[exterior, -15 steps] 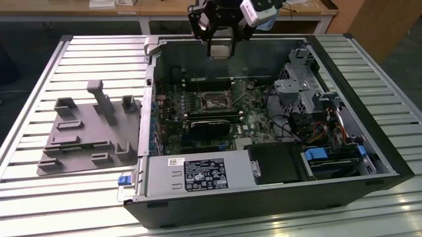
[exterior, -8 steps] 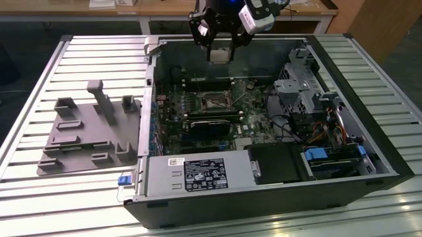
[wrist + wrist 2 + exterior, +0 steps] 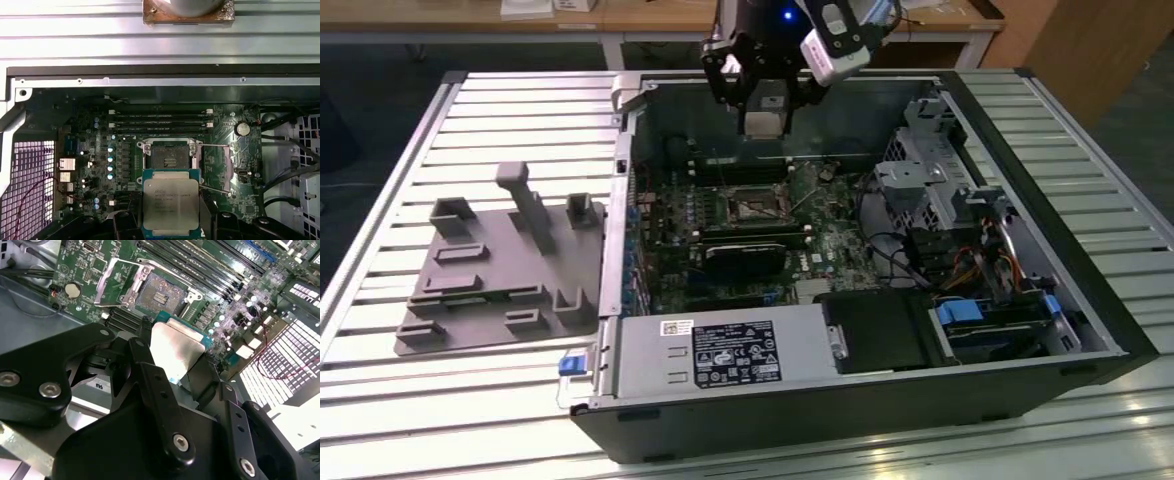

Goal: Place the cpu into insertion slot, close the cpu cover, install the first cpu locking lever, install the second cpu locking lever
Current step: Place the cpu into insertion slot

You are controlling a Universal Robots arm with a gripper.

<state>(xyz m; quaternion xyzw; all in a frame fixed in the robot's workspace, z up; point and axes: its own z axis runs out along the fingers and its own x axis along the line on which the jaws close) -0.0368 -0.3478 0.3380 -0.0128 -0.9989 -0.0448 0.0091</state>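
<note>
Step one: gripper [image 3: 763, 118] clamped on cpu [image 3: 171, 205] hovers near slot [image 3: 169, 155], cover [image 3: 119, 281] open; seating needs square alignment.

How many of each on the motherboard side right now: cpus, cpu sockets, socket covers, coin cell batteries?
cpu: 1
insertion slot: 1
cpu cover: 1
coin cell battery: 1
Total: 4
</note>
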